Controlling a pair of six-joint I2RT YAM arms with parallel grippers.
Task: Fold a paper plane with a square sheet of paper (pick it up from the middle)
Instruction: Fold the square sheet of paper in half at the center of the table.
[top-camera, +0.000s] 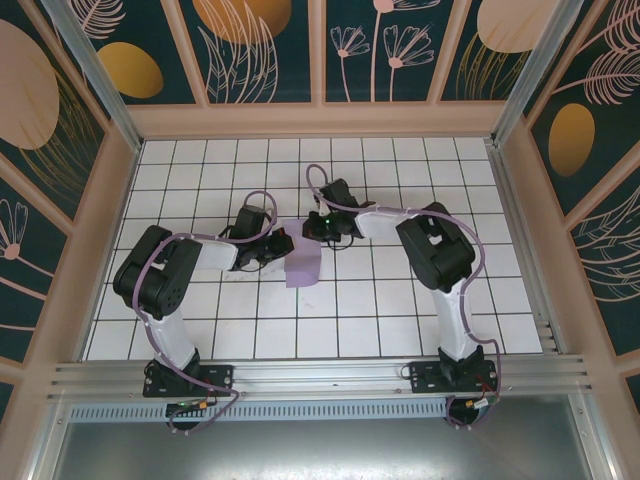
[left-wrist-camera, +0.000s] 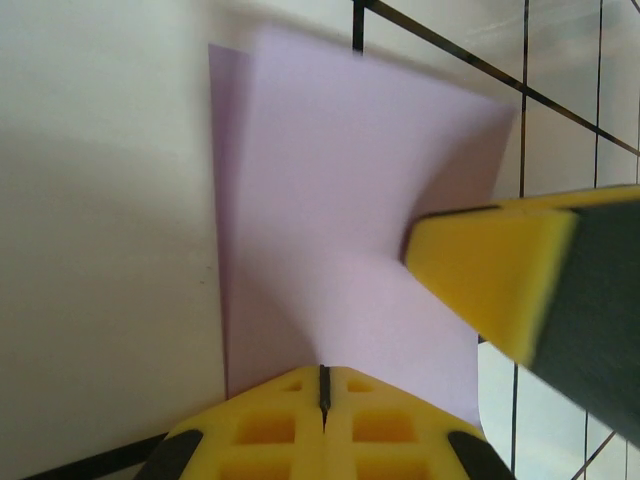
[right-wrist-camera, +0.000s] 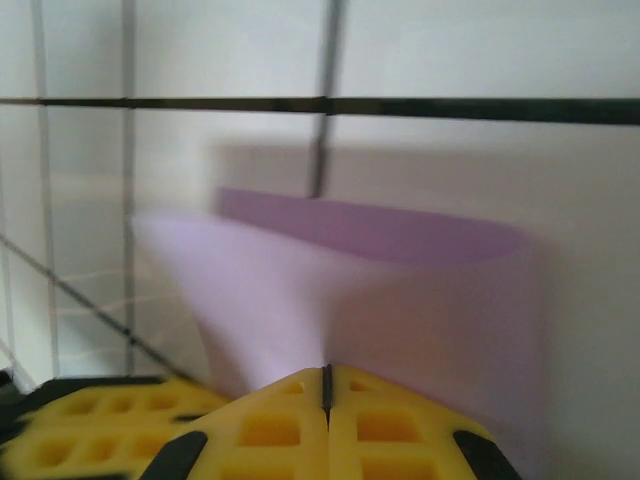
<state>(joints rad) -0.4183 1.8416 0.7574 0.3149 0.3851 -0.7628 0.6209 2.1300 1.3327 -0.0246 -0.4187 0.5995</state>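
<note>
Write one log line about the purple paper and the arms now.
left gripper: shut on paper | right gripper: shut on paper | paper: bent over, two layers showing

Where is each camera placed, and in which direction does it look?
Top external: above and behind, looking down on the table; the left arm and right arm show, meeting at the paper.
Left wrist: on the left arm, looking along the left gripper, shut on the paper.
Right wrist: on the right arm, looking along the right gripper, shut on the paper.
Shared: all three show the purple paper.
</note>
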